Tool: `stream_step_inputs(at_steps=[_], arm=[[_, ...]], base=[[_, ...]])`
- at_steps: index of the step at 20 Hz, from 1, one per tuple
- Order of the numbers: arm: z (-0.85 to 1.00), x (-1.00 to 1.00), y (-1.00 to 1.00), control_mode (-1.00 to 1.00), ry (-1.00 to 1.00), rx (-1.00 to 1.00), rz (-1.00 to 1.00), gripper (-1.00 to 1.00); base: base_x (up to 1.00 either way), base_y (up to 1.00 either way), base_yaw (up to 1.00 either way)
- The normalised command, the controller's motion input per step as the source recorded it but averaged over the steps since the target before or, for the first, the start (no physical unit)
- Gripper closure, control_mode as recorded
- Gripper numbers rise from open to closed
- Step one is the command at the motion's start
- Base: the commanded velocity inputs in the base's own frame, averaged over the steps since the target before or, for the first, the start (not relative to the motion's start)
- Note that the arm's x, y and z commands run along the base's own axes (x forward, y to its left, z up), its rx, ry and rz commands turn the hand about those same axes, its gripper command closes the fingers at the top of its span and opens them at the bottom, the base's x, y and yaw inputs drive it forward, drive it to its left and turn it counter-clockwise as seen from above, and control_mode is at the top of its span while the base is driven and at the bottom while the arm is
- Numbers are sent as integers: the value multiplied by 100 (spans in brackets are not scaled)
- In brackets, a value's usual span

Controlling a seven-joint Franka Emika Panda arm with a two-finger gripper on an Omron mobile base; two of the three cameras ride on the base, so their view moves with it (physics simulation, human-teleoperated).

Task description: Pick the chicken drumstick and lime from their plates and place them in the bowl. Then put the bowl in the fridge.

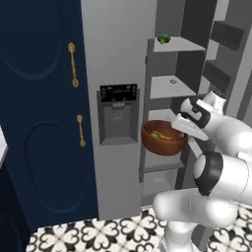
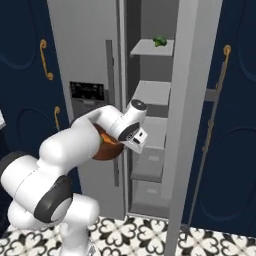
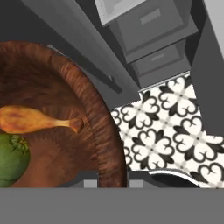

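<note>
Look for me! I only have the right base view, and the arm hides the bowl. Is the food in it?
Observer: Yes. The hand view shows the chicken drumstick and the lime lying inside the bowl.
Operator: Is the robot pinching it?
Observer: The gripper is shut on the bowl's rim, one finger tip on each side.
Operator: Is it on a shelf?
Observer: Seemingly not. The hand view shows tiled floor just past the rim, so the bowl seems to hang in front of the open fridge.

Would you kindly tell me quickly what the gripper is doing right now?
Gripper: shut on the rim of the bowl, held in front of the open fridge.
</note>
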Motion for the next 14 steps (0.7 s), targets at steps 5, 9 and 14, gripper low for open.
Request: stream_step_inputs(at_steps=[5,9,14], arm=[[0,0,0,100,0,0,0,100],[0,0,0,100,0,0,0,100],[0,0,0,100,0,0,0,100]], base=[[53,-3,-13],[37,-1,-14],[36,0,-12]])
